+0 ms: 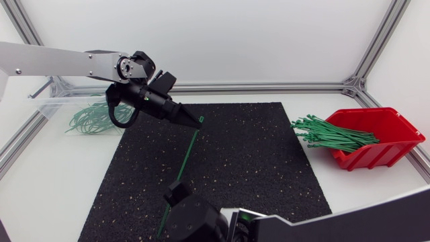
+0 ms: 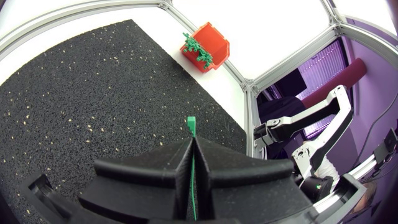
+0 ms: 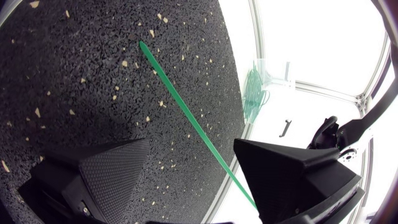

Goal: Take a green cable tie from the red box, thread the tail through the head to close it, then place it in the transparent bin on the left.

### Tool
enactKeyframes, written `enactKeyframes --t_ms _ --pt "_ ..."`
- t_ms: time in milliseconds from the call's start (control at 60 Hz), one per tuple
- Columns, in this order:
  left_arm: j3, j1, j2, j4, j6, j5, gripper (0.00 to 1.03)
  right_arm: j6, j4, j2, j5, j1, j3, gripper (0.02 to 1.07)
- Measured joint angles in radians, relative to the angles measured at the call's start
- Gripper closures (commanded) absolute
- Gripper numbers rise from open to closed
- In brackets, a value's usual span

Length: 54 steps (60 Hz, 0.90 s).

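The black mat [image 1: 255, 161] fills the middle, most of it bare between the two arms. The right arm [image 1: 336, 218] enters at the near right, largely cut off, and covers part of the mat's near rim. The left arm [image 1: 60, 60] comes in from the left and partly masks the transparent bin [image 1: 54, 104], whose walls are hard to make out; green loops [image 1: 91, 119] lie in it. The red box [image 1: 383, 144] sits off the mat at the right, with ties [image 1: 332, 134] spilling over its lip. The left gripper [image 2: 193, 152] is clamped on one green cable tie [image 1: 185, 161], whose head pokes out past the fingertips. The strip slopes across the mat and passes behind a fingertip of the right gripper, showing again beyond it. The right gripper [image 3: 193, 146] is spread wide, and the strip passes between its fingers. Whether it brushes one of them I cannot tell.
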Motion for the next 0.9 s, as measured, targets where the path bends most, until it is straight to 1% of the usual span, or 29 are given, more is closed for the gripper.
enactKeyframes --t_ms 300,417,633,717,767,800,817,833,900 --pt "0.007 0.000 0.001 -0.047 0.041 0.002 1.00 -0.029 0.100 0.068 -0.008 0.028 0.002 0.18" --pt "0.008 0.000 0.001 -0.069 0.060 0.012 1.00 -0.050 0.153 0.097 -0.008 0.033 0.004 0.18" --pt "0.013 0.000 0.003 -0.098 0.081 0.016 1.00 -0.059 0.183 0.123 -0.012 0.044 0.021 0.18" --pt "0.013 0.000 0.003 -0.099 0.082 0.016 1.00 -0.059 0.203 0.124 -0.013 0.050 0.031 0.22" --pt "0.013 0.000 0.004 -0.102 0.083 0.019 1.00 -0.059 0.221 0.124 -0.018 0.052 0.038 0.22" --pt "0.013 0.000 0.005 -0.103 0.088 0.022 1.00 -0.059 0.229 0.125 -0.020 0.053 0.042 0.27" --pt "0.013 0.000 0.007 -0.104 0.090 0.023 1.00 -0.060 0.231 0.126 -0.021 0.053 0.044 0.31" --pt "0.013 0.000 0.008 -0.104 0.093 0.023 1.00 -0.060 0.232 0.126 -0.023 0.053 0.045 0.34" --pt "0.017 0.001 0.016 -0.111 0.097 0.023 1.00 -0.063 0.234 0.130 -0.029 0.053 0.047 0.38"
